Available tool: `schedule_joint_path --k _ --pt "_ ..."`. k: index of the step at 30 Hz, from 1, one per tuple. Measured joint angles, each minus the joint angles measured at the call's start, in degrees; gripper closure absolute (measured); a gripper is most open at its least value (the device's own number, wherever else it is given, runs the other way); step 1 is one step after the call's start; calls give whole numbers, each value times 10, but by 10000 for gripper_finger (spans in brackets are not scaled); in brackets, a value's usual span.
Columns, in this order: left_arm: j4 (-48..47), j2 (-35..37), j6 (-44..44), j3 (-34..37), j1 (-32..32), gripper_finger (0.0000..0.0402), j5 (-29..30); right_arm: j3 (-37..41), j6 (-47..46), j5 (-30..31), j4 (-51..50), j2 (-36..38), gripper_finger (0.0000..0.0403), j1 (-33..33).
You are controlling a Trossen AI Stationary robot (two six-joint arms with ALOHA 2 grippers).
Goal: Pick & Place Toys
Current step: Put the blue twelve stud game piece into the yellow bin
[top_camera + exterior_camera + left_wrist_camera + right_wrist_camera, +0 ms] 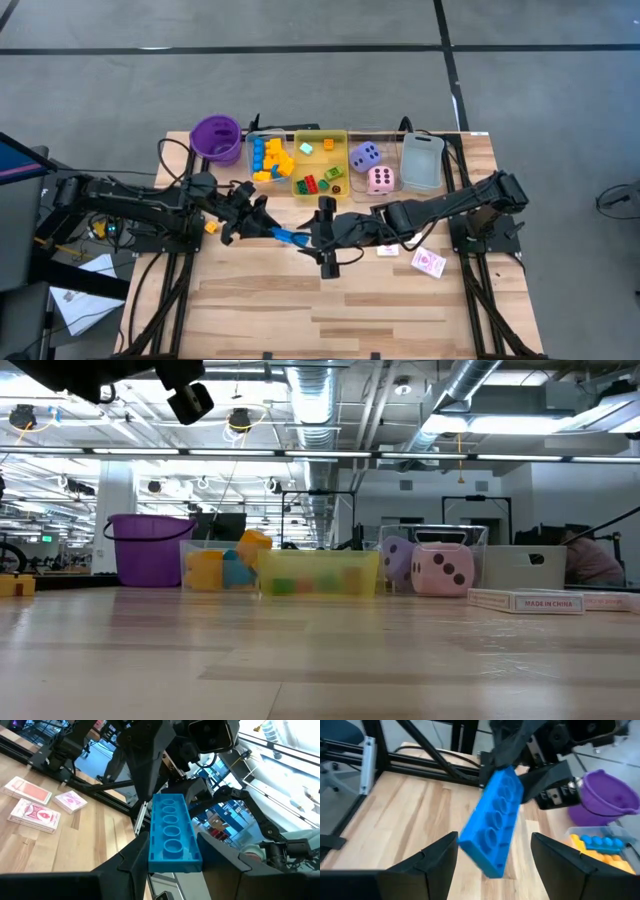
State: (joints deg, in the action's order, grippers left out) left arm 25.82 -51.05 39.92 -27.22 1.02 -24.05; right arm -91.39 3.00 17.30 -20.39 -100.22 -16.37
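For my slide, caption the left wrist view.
Left gripper holding a long blue studded plastic block above the wooden table.

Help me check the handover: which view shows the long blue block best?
The left wrist view: the blue block sits mid-picture, studs up, between the left end effector fingers. The right wrist view shows it tilted, the high view tiny; the low view misses it.

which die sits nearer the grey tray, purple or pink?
The pink die. It sits right beside the grey tray; the purple die lies further over, toward the yellow tray.
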Motion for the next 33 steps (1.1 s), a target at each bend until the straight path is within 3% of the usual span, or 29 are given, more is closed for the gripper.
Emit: schedule_joint_path --k 12,27,33 --pt "-1 0 0 0 0 257 1 0 0 27 -1 0 169 5" --pt "-8 0 0 0 0 257 -2 0 -8 29 0 1 329 7" --pt "-10 0 0 0 0 256 -3 0 -95 18 -4 1 346 18"
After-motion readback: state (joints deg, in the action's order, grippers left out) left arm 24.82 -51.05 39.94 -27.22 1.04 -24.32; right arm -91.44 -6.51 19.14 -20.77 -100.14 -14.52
